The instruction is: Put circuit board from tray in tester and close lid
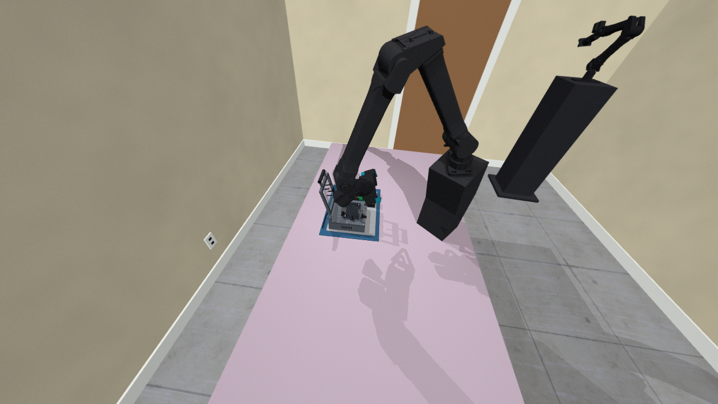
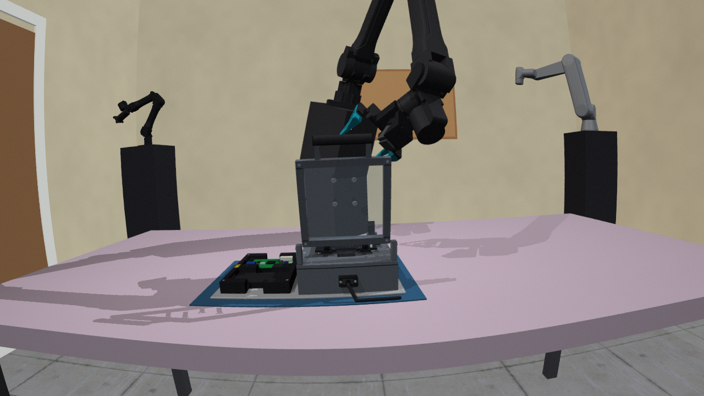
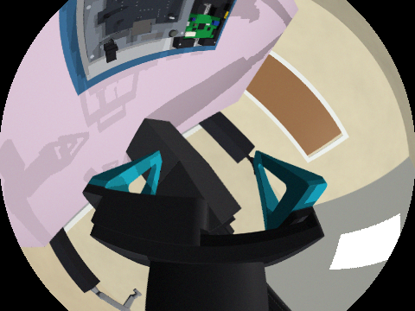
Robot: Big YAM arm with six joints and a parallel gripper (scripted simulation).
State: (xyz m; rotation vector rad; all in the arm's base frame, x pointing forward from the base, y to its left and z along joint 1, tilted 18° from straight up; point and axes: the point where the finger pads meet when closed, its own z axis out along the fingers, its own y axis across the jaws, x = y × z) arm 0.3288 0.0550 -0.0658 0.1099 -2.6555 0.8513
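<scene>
The green circuit board [image 2: 266, 264] [image 3: 202, 26] lies face up in the black tray [image 2: 248, 284], just left of the tester in the exterior view. The grey tester [image 2: 347, 275] [image 1: 349, 222] [image 3: 138, 6] stands open, and its lid [image 2: 339, 199] [image 1: 326, 193] is upright with the black handle [image 2: 342, 139] on top. My gripper [image 2: 366, 140] [image 1: 369, 187] [image 3: 207, 155] is open and empty. It hovers beside the lid's top edge, near the handle's right end and behind the lid as the exterior camera sees it. The pins and posts are too small to make out.
Tester and tray sit on a blue mat [image 2: 413, 295] [image 1: 326, 232] on the pink table [image 2: 492, 275]. My arm's black pedestal [image 1: 451, 196] stands on the table near the tester. Two other pedestals [image 2: 147, 187] [image 2: 590, 172] with small arms stand off the table.
</scene>
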